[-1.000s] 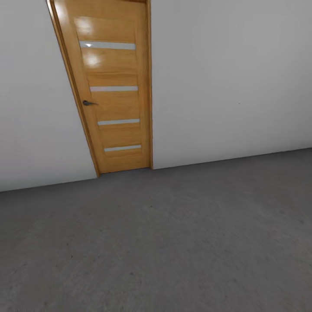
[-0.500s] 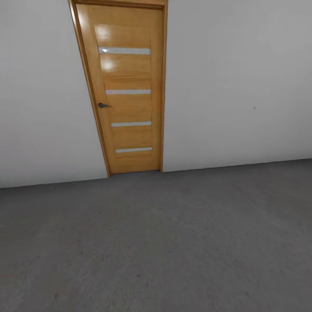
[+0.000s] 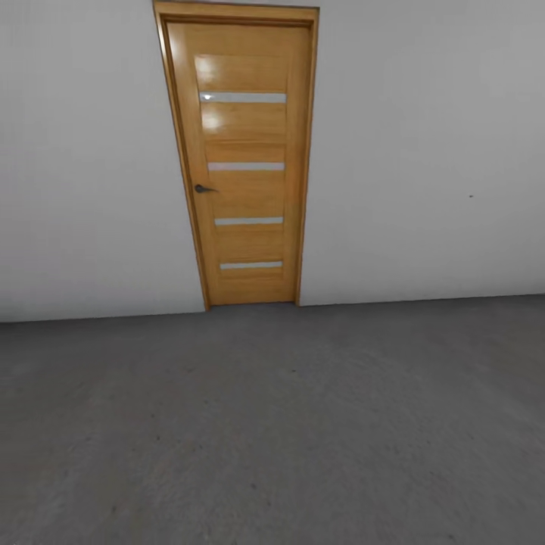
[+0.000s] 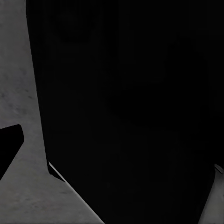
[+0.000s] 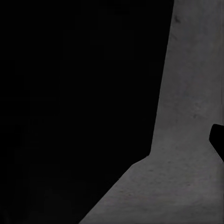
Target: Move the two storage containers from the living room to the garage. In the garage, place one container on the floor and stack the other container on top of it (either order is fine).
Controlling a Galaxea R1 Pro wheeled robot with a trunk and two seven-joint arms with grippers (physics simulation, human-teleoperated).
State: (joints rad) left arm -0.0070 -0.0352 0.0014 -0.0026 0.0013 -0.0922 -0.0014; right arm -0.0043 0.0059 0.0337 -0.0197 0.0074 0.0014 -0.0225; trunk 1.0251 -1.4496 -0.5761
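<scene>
From the pale wall (image 3: 83, 189) past the closed wooden door (image 3: 246, 174), over the floor (image 3: 288, 424), no storage containers appear, either pincer's state is impossible to tell, so steering should stay slow and square toward the door.

Soft even light, glare patches glinting on the door (image 3: 246, 166), wrist views mostly swallowed in black shadow.

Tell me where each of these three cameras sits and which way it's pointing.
Head view: on the robot's head, facing a wooden door in a pale wall, grey floor below.
Left wrist view: on the left arm, aimed down at the floor past a black body part.
Right wrist view: likewise, past a black shape.
All share the floor.
</scene>
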